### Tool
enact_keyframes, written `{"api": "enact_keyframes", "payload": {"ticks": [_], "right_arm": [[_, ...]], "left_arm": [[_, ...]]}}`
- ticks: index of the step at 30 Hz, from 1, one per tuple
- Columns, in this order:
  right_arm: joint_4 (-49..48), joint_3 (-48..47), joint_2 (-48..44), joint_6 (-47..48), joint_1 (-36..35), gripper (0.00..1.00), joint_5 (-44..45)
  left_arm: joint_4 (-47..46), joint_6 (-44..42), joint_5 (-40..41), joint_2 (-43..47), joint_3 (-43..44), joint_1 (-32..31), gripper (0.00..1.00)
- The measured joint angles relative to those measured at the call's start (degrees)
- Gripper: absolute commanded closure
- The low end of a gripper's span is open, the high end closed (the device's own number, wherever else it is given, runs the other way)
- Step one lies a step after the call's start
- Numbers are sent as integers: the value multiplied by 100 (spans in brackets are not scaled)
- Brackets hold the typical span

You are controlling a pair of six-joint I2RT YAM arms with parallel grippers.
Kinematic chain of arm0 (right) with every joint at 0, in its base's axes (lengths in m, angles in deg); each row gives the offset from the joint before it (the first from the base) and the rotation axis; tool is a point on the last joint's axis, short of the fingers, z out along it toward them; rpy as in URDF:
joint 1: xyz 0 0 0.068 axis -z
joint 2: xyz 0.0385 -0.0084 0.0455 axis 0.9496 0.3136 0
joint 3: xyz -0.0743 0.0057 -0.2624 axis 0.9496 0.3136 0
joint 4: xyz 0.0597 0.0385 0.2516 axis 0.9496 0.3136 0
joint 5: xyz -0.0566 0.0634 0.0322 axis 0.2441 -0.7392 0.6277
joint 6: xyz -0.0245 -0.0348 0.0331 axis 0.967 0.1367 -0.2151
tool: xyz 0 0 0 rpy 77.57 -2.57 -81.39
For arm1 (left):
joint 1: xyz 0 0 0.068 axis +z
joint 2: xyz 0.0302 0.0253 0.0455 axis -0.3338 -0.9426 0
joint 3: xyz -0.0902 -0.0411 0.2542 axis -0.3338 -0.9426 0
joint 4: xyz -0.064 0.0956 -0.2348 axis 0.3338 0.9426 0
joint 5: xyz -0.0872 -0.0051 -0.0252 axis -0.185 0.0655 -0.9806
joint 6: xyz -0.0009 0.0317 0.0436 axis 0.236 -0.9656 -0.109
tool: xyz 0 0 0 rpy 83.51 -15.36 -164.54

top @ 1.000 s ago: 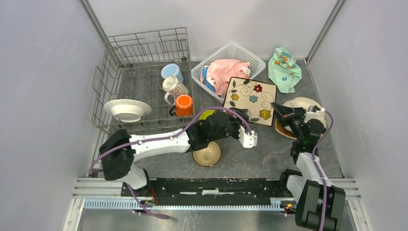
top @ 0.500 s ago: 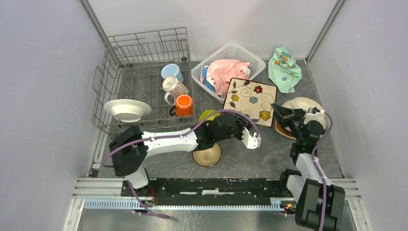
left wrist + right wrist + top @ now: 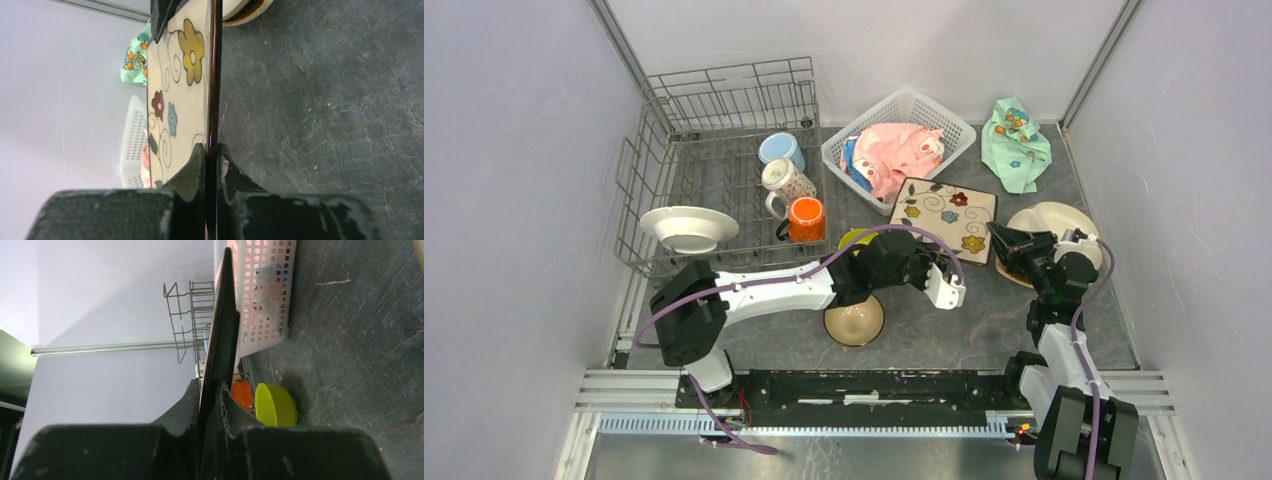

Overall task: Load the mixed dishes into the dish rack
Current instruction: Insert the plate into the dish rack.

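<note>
The square flowered plate [image 3: 944,208] is gripped by both arms at once. It sits just near of the white lattice basket [image 3: 924,105] and to the right of the dish rack [image 3: 724,100]. The left gripper [image 3: 210,156] pinches the plate's near edge, one finger on the patterned face and the other on the dark back. The right gripper [image 3: 209,399] clamps the plate's right corner in the same way, its fingers pressed against either side of the rim. The plate seems raised and tilted off the grey table [image 3: 984,320], though the overhead view leaves the angle unclear.

Along the rack's right side stand a light-blue mug [image 3: 781,148], a white patterned mug [image 3: 786,180] and an orange mug [image 3: 805,218]. A white plate [image 3: 688,228] rests at its near left. A lime-green bowl [image 3: 856,238] shows partly under the left arm, with a tan bowl [image 3: 854,322] just near of it. Cream plates [image 3: 1049,215] lie just right of the right gripper.
</note>
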Motion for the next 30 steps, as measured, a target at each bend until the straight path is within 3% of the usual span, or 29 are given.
{"api": "enact_keyframes", "payload": {"ticks": [5, 10, 18, 22, 30], "right_arm": [[254, -4, -483, 468, -7, 54, 33], [229, -306, -964, 949, -37, 46, -35], [463, -695, -1325, 1517, -44, 23, -11], [603, -723, -1331, 1731, -59, 2, -9], [975, -776, -1346, 2315, -111, 2, 4]], "left_arm": [[584, 321, -391, 111, 315, 249, 98], [1392, 592, -542, 273, 542, 708, 98], [2310, 966, -636, 463, 929, 1353, 98], [2522, 1276, -949, 562, 1139, 1617, 98], [3005, 2011, -1491, 754, 1655, 2094, 98]]}}
